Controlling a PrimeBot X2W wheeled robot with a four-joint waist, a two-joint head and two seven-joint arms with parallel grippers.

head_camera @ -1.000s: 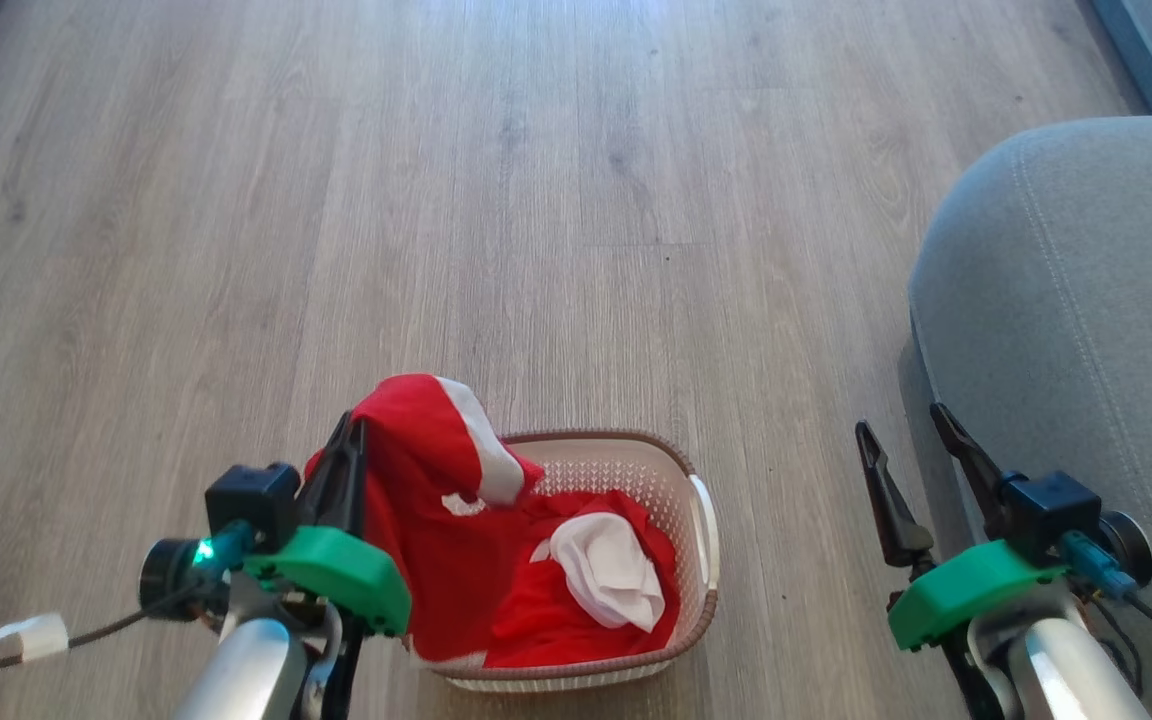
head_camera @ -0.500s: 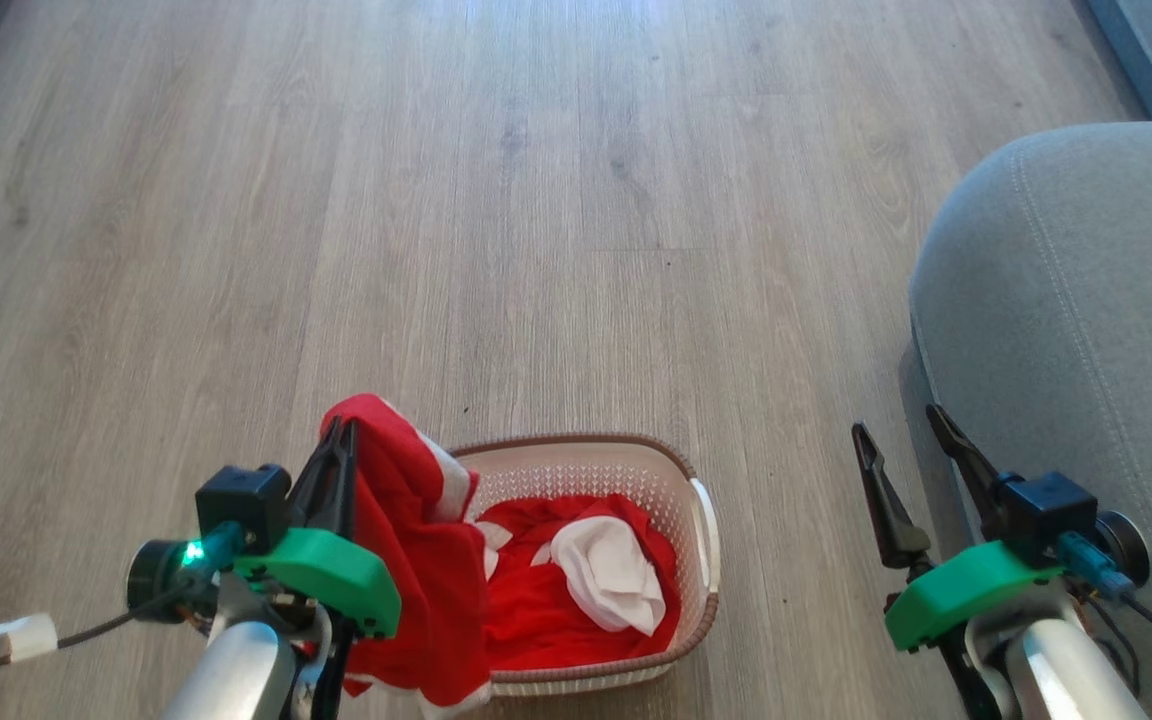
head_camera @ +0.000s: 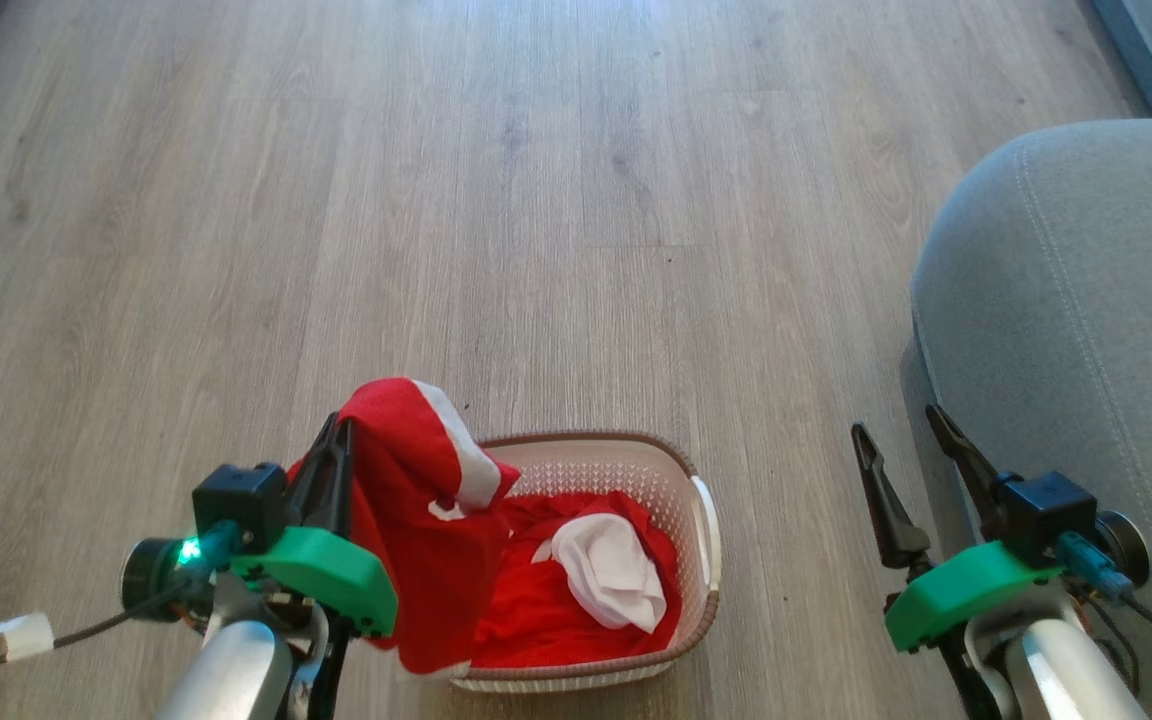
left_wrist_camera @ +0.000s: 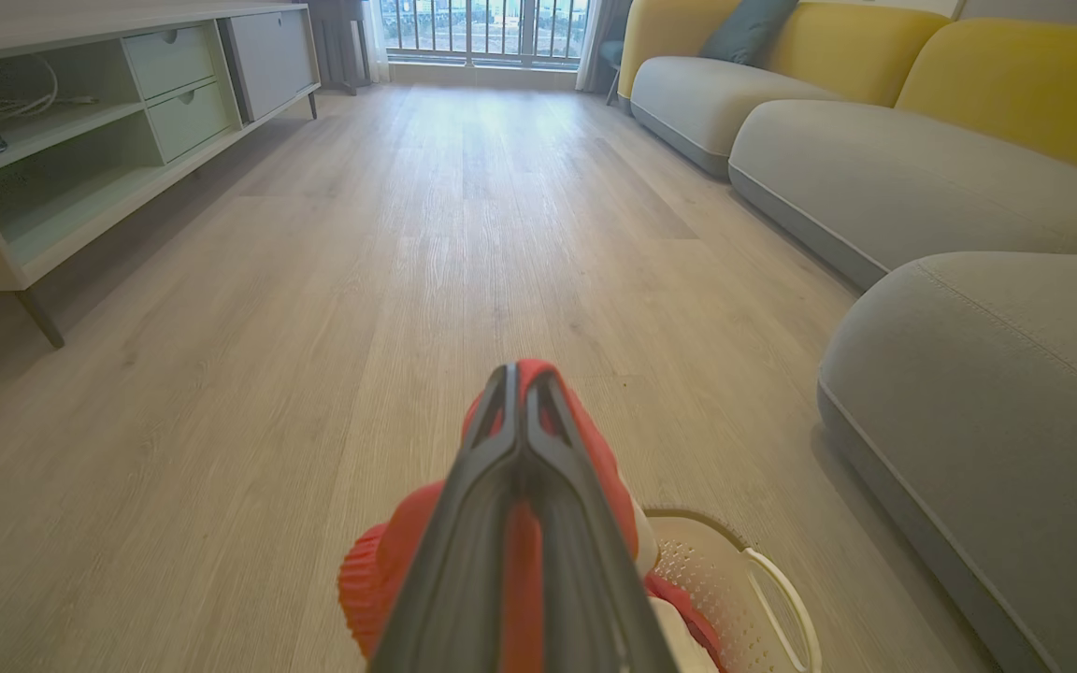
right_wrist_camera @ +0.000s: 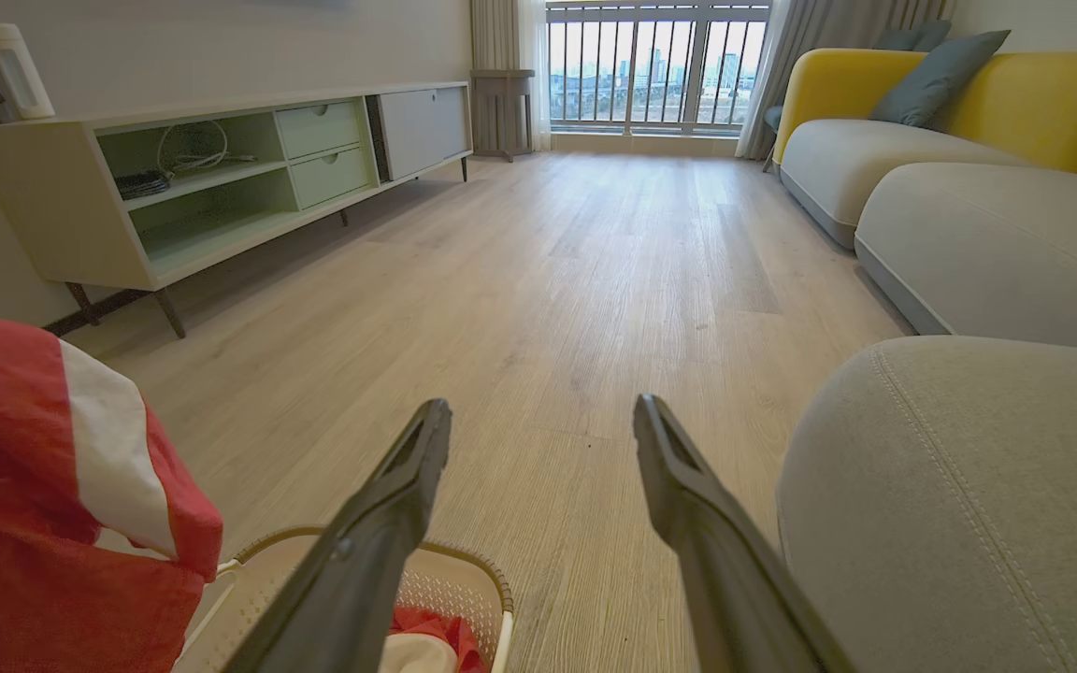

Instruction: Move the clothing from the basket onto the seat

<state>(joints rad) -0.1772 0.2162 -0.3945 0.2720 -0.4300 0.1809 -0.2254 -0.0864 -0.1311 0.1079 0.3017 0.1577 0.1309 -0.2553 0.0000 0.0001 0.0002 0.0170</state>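
Soft bright red clothing with white stripes (head_camera: 416,470) is draping, seemingly light and floppy, from the left gripper (head_camera: 339,440), which is clenching a bunched fold over the oval cream plastic basket (head_camera: 706,540) holding the rest. The right gripper (head_camera: 896,425) is gaping empty beside the large grey fabric seat (head_camera: 1086,330).

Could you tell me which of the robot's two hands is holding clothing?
The left hand: its fingers are shut on a red garment with a white stripe, while the right hand is open and empty.
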